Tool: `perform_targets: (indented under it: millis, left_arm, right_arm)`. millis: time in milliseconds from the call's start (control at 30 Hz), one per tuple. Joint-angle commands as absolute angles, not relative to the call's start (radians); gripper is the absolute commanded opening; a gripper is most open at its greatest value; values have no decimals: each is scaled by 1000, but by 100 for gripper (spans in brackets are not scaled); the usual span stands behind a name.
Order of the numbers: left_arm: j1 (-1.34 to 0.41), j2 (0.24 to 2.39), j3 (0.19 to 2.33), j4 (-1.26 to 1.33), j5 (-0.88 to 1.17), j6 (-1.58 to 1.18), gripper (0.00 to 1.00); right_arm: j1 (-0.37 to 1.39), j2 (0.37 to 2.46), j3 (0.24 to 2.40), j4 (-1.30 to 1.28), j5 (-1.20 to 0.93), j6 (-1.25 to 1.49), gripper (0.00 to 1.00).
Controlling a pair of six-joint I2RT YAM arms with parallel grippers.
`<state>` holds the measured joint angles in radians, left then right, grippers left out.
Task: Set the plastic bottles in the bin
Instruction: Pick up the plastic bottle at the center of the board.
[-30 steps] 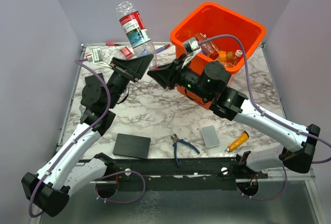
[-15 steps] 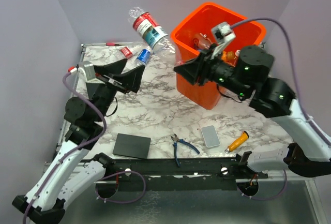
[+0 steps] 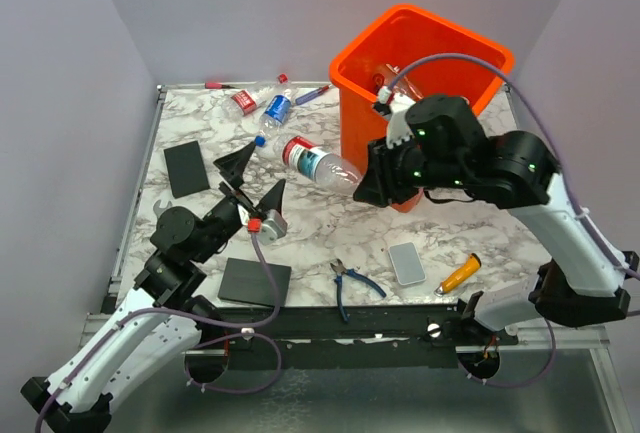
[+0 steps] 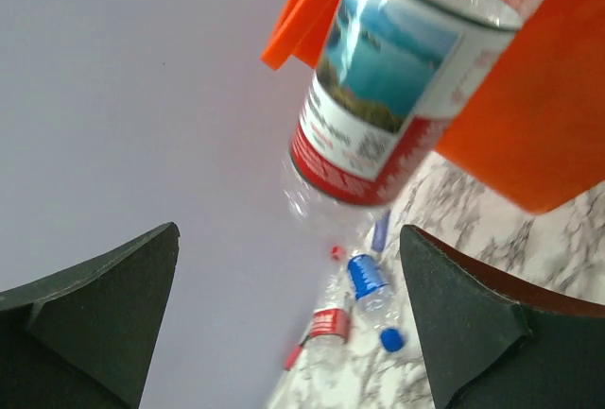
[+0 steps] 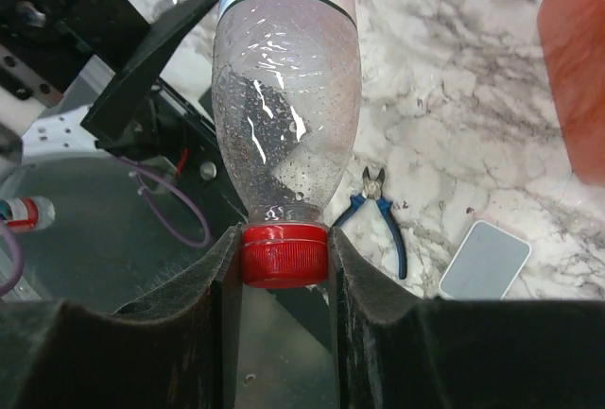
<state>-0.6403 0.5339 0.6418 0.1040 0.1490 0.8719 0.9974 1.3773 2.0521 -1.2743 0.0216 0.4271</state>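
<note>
Now my right gripper point(image 5: 284, 272) pinches a plastic bottle point(image 3: 318, 163) by its cap point(image 5: 285, 250), left gripper point(image 3: 252, 179) spread empty; next I'd take its other end with the left.

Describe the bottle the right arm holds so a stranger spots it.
Find the orange bin at the table's far right. Left of its near corner, a clear bottle hangs, red cap pinched in the right gripper. Unlike the two small bottles lying behind it, it is off the table.
</note>
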Motion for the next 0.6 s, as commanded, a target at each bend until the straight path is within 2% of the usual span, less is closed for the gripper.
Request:
perform_targets:
  millis: [0, 300, 567]
  left_arm:
    - [-687, 557, 682, 20, 114, 1206, 99]
    - [-779, 617, 736, -161, 46, 1368, 99]
    - [-819, 657, 735, -167, 8, 1368, 90]
  right_arm:
    - [999, 1426, 2038, -1312, -66, 427, 0]
    - [999, 1595, 2258, -1359, -141, 385, 0]
    - [999, 1620, 2282, -1367, -179, 364, 0]
